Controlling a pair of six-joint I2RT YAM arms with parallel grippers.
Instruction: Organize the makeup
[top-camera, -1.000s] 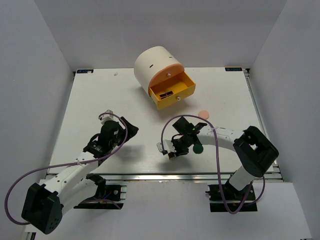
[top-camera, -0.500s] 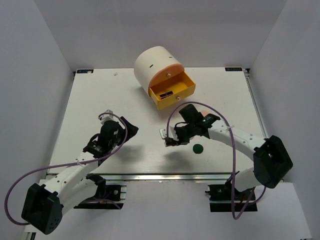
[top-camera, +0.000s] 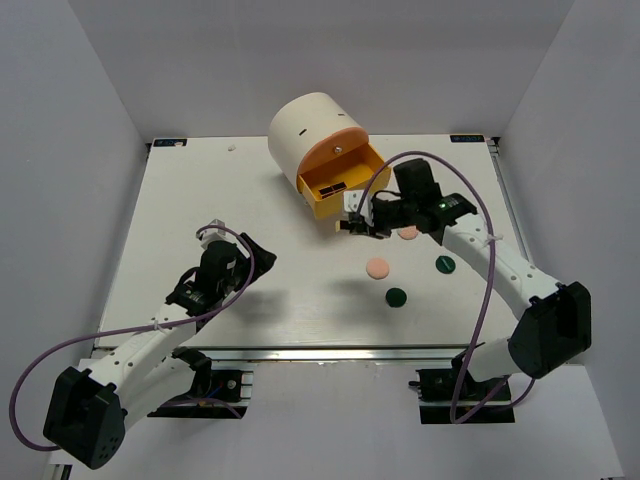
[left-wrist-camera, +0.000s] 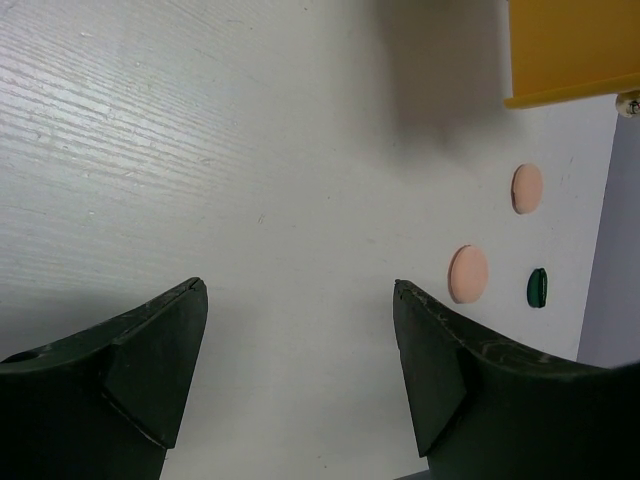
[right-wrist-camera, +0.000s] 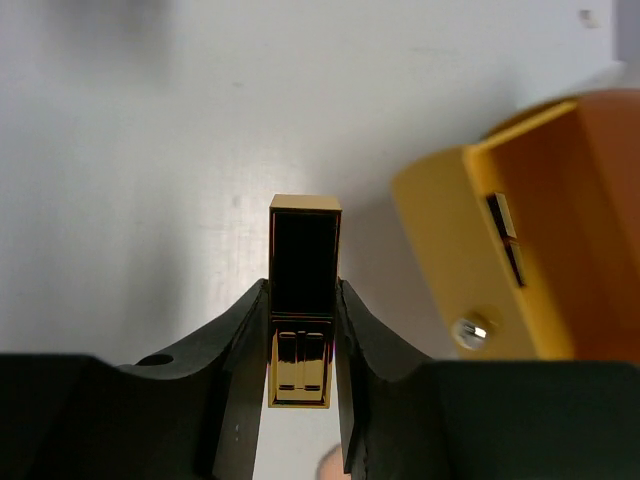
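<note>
My right gripper is shut on a black-and-gold rectangular palette, held above the table just in front of the open orange-yellow drawer. Another black-and-gold palette lies inside that drawer. Two peach-pink discs lie on the table: one at the centre, one partly under my right arm. Two dark green discs lie near them. My left gripper is open and empty over bare table at the left. In its view the discs lie far right.
The big cream cylinder with the pulled-out drawer stands at the back centre of the white table. Grey walls close in on the left, right and back.
My right arm has carried the palette from the table's front centre up and back, to the front of the open drawer. That uncovered a pink disc and a green disc. The left arm has not moved.
</note>
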